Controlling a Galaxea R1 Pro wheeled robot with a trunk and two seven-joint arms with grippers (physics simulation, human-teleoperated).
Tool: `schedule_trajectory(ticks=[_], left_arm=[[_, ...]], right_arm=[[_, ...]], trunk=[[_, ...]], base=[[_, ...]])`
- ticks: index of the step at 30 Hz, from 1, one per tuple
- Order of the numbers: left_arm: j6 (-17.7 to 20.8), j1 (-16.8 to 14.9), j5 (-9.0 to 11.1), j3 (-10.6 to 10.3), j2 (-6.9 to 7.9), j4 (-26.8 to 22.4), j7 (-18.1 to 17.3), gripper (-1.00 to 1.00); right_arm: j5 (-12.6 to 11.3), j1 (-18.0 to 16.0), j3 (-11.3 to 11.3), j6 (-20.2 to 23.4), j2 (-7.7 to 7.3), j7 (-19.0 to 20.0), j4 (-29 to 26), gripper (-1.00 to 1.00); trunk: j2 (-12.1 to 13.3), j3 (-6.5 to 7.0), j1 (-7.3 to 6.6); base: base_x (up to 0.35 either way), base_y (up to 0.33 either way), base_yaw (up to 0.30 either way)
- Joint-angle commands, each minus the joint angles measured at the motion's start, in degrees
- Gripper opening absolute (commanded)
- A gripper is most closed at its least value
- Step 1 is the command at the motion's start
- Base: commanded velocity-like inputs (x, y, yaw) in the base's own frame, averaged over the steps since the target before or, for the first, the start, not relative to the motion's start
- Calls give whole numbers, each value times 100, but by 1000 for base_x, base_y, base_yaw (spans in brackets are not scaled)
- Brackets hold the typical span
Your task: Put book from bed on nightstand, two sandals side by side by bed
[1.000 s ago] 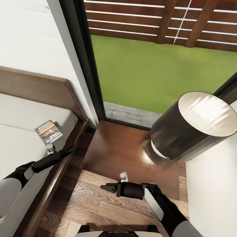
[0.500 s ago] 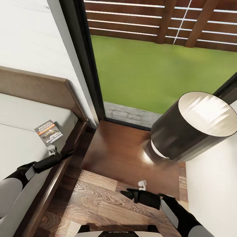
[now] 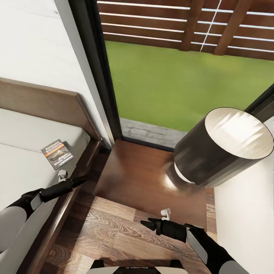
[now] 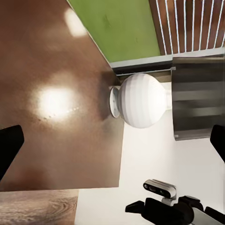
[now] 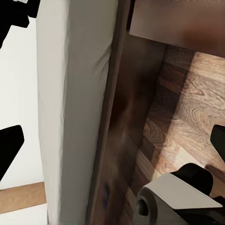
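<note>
The book [image 3: 57, 154] lies flat on the bed's pale mattress [image 3: 19, 171], near the mattress edge by the headboard [image 3: 45, 102]. My left gripper [image 3: 80, 179] hovers open over the bed's wooden side rail, a short way in front of the book and apart from it; in the left wrist view its fingers [image 4: 9, 150] spread wide over the nightstand top [image 4: 56, 108]. The nightstand [image 3: 140, 175] stands between bed and wall. My right gripper [image 3: 146, 224] hangs open and empty above the floor in front of the nightstand, facing the bed's side [image 5: 79, 93]. The sandals are out of view.
A lamp with a large dark shade [image 3: 222, 146] and white globe base [image 4: 140, 101] takes up the right part of the nightstand. A tall window [image 3: 171, 76] rises behind, with a white wall [image 3: 247, 220] to the right. Wood-plank floor [image 3: 110, 236] lies between bed and wall.
My right gripper has pulled back to the right, away from the bed and closer to my body. The left gripper has sunk slightly toward the bed rail. The book has stayed put.
</note>
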Motion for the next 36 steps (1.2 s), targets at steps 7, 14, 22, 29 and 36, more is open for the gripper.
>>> schedule_trajectory(ticks=[7, 14, 22, 29, 36], left_arm=[[60, -2, -42, 34, -1, 25, -21, 100], [55, -2, -45, 34, -1, 27, -22, 100], [57, -2, -40, 34, -1, 28, -38, 100], [60, -2, -40, 34, -1, 34, -39, 100], [59, -2, -40, 34, -1, 33, -39, 100]], right_arm=[[-60, -3, 25, 52, 2, -2, 4, 100], [-60, -3, 28, 53, 2, -2, 1, 100], [-58, -3, 30, 52, 18, -24, 5, 100], [-60, -3, 31, 50, 28, -21, 5, 100], [-60, -3, 26, 49, 29, -12, 5, 100]], trunk=[[280, 123, -154], [521, 231, -286], [521, 231, -286], [521, 261, -286], [521, 324, -286]], base=[[0, 0, 0], [0, 0, 0], [0, 0, 0], [0, 0, 0], [0, 0, 0]])
